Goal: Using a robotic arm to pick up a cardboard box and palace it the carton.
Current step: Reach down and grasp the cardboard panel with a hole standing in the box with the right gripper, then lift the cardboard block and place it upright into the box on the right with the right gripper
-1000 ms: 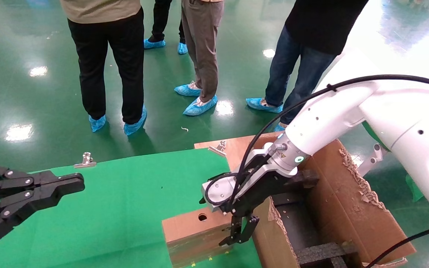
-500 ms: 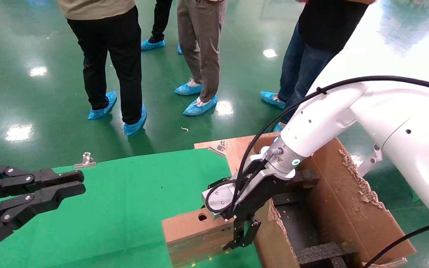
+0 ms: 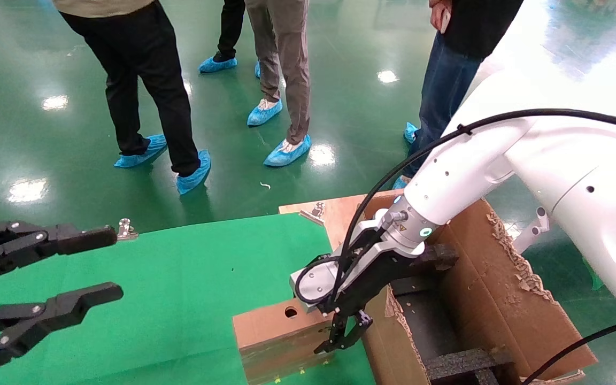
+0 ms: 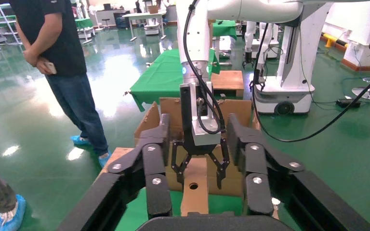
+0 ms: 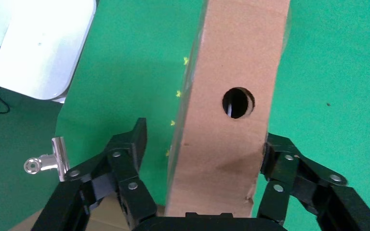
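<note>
The cardboard box (image 3: 276, 329) stands on edge on the green cloth, its narrow top face showing a round hole (image 3: 291, 312). It sits close to the carton (image 3: 500, 299), whose torn walls hold black foam (image 3: 463, 361). My right gripper (image 3: 340, 336) on the white robotic arm (image 3: 463, 176) hangs over the box's carton-side end and is open. In the right wrist view, the right gripper (image 5: 204, 137) straddles the box (image 5: 231, 62); one finger (image 5: 272, 154) touches a side, the other (image 5: 135, 144) stands apart. My left gripper (image 3: 113, 262) hovers open at the far left, aimed at the box (image 4: 195, 192).
Several people in blue shoe covers stand on the shiny green floor beyond the table (image 3: 169, 278). Metal binder clips (image 3: 124, 229) (image 3: 313, 213) hold the cloth at its far edge. Another robot's base (image 4: 284, 96) shows behind the carton (image 4: 236, 108).
My left gripper's fingers have spread from shut to open. The right gripper stays over the box with almost no movement. The people behind have shifted their feet.
</note>
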